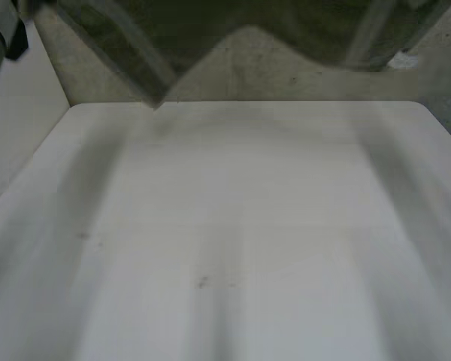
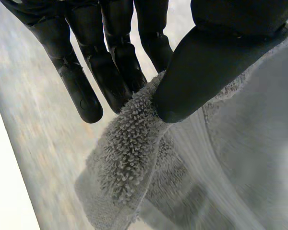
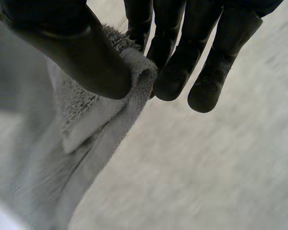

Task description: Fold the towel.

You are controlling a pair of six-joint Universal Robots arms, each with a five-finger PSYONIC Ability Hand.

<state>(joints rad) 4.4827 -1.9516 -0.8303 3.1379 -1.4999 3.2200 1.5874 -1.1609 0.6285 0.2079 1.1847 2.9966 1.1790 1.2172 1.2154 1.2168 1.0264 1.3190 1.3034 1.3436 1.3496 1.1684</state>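
Left wrist view: towel [image 2: 129, 153] in hand [image 2: 211, 62]

Towel [image 1: 248, 30] being held above the table's [image 1: 233, 226] far edge
It is being pinched at left by left hand [image 2: 206, 62], at right by right hand [image 3: 86, 52].

Dim, diffuse light leaves the table [image 1: 233, 226] brightest down its middle, greyer left and right; the towel [image 1: 286, 30] looms dark at the far side.
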